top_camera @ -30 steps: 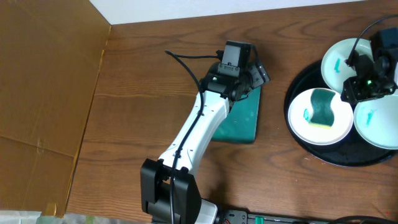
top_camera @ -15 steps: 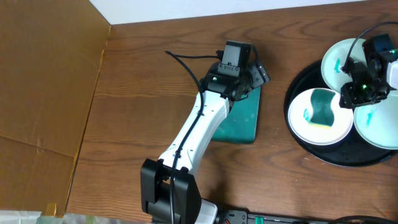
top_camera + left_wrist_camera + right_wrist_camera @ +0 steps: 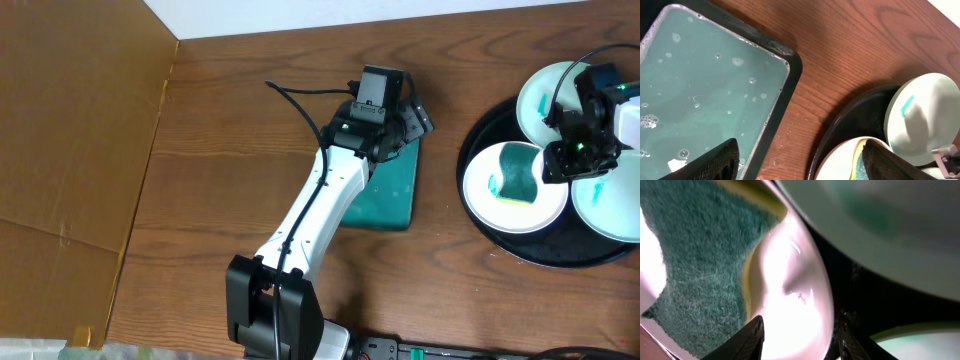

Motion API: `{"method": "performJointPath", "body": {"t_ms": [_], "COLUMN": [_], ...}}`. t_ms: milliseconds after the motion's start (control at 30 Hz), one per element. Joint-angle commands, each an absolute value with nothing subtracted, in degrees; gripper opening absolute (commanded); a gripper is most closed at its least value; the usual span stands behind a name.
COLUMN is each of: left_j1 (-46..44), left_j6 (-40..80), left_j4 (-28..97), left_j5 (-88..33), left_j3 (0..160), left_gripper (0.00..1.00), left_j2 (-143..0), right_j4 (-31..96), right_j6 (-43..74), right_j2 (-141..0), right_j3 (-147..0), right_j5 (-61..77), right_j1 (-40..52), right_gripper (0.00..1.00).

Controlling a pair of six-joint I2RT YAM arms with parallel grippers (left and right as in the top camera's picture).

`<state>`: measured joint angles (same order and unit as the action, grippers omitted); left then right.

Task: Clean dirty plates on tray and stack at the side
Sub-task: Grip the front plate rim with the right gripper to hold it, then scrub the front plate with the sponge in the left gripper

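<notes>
Three white plates lie in the round black tray (image 3: 480, 225): one at the back (image 3: 540, 95), one at the left (image 3: 495, 195) bearing a green sponge (image 3: 518, 172), one at the right (image 3: 612, 208). Each shows a teal smear. My right gripper (image 3: 556, 162) is open over the left plate's right edge. In the right wrist view its fingers (image 3: 800, 340) straddle that plate's rim (image 3: 790, 280), beside the sponge (image 3: 695, 245). My left gripper (image 3: 405, 125) is open and empty above the rectangular tray; its wrist view (image 3: 800, 167) shows both fingers wide apart.
A rectangular black tray (image 3: 395, 195) with soapy teal water (image 3: 700, 85) lies at the table's middle, left of the round tray (image 3: 850, 125). A brown cardboard panel (image 3: 70, 150) covers the left side. Bare wood (image 3: 440, 180) lies between the two trays.
My right gripper has shifted left and a little toward the front, from over the gap between the plates to the sponge plate's right edge. The left arm has not moved.
</notes>
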<state>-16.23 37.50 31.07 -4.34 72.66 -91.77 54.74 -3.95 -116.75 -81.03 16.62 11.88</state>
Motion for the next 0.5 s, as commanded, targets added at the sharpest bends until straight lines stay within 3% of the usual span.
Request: {"method": "performJointPath", "body": {"t_ms": [0, 133, 467], "left_j1": [-16.1, -16.1, -16.1], "left_j6": [37.1, 35.5, 34.6], "left_j4": [31.5, 32.1, 32.7], "left_j5": [-4.4, -4.5, -7.7], "left_j3": [72.7, 72.7, 72.7], "left_gripper": [0.79, 0.79, 0.79], "left_j2": [-91.9, -91.9, -91.9], "right_j4": [55.3, 56.3, 55.2], "right_j6": [-2.2, -1.6, 0.3], "right_j2": [-117.4, -117.4, -117.4], "right_j3": [-80.5, -80.5, -80.5], "right_j5": [14.5, 11.9, 10.9], "right_j1": [12.0, 12.0, 12.1], "right_gripper": [0.45, 0.37, 0.36]}}
